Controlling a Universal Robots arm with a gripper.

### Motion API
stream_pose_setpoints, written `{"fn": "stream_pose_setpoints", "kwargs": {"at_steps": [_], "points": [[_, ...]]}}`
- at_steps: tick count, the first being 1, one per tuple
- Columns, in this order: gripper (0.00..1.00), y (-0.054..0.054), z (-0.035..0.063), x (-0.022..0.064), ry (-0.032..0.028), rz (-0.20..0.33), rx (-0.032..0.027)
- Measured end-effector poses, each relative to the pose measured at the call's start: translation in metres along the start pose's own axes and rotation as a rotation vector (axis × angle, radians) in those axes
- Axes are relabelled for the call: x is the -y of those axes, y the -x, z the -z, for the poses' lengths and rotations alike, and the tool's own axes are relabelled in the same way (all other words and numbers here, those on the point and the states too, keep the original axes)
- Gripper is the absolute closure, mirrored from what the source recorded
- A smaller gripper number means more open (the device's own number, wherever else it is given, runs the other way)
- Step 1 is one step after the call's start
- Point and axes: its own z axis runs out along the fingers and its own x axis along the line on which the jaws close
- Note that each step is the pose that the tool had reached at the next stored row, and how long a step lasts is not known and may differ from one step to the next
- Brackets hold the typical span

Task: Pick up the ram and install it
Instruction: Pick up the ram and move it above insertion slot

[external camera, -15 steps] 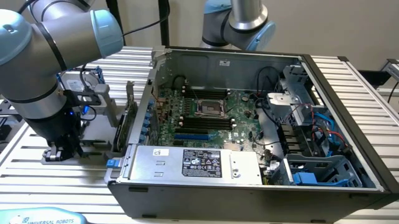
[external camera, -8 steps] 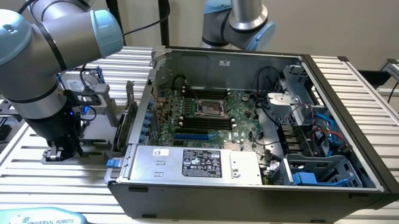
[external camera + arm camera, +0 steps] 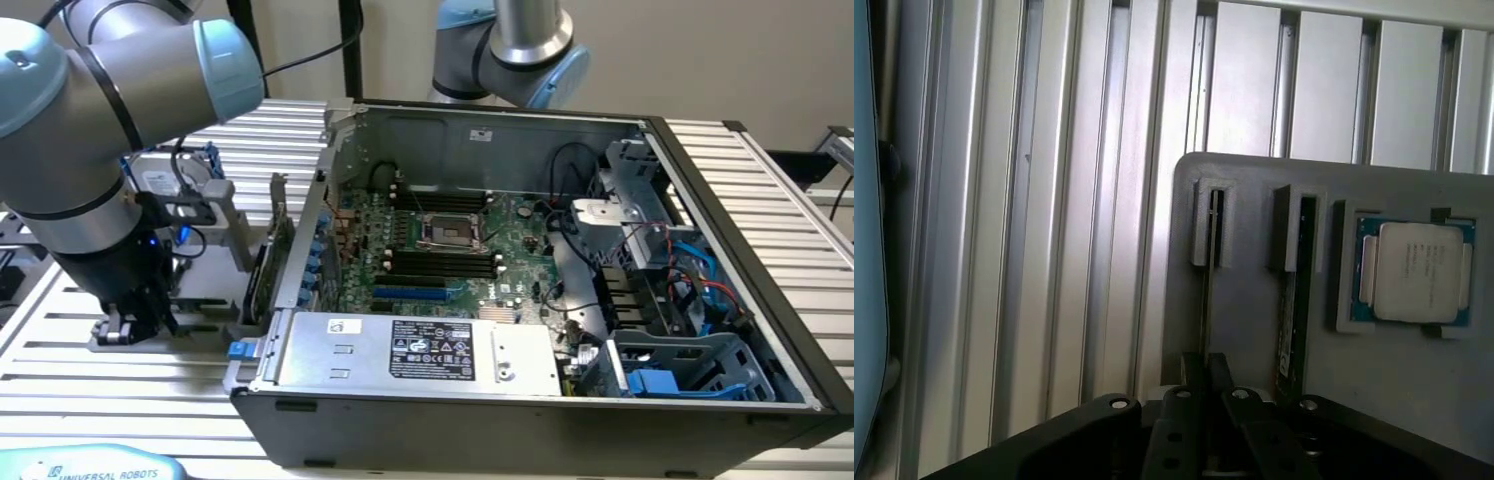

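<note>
Gripper point(image 3: 1206, 365) is closed on the ram point(image 3: 1207, 285), which is stood on edge in the slot nearest the side edge of the grey holder point(image 3: 1249, 300), set on the slatted surface point(image 3: 1054, 250).

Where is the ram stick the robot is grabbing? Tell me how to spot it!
Find the grey holder block on the slatted metal table, beside the open computer case. The ram stands on edge in the slot farthest from the square silver processor chip. Unlike the other stick in the next slot, it is pinched by the gripper.
</note>
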Motion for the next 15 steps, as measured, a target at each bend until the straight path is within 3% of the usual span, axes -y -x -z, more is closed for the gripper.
{"fn": "stream_pose_setpoints", "kwargs": {"at_steps": [7,15], "points": [[0.87,0.001,0.0157,-0.0002,0.0016,-0.005,0.0004],[0.87,0.002,0.0512,-0.0013,0.0049,-0.005,0.0005]]}}
